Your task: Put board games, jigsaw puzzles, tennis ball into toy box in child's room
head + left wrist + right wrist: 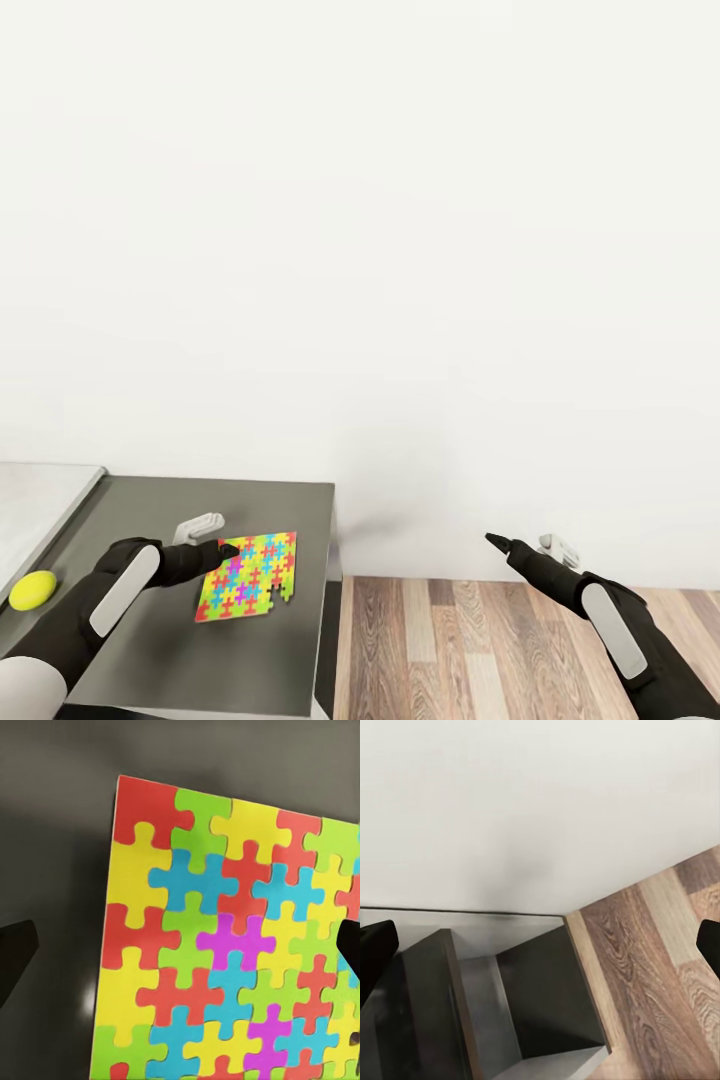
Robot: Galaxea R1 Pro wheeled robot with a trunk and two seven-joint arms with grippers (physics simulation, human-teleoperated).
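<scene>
one jigsaw puzzle [247, 577], one tennis ball [32, 590]

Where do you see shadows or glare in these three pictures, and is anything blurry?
Head view: even, flat light; a faint grey shadow on the white wall beside the dark grey desk section, and a pale sheen along it. Left wrist view: the multicoloured jigsaw puzzle square is sharp, with a small glint on the dark top. Right wrist view: a soft smudge of shadow on the wall, wood-plank floor grain crisp.

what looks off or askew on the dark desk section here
The jigsaw puzzle lies flat but turned askew to the edges of the dark table, with a notch of missing pieces at its near right corner. The tennis ball sits loose. The left gripper hangs over the puzzle, jaws open.
</scene>
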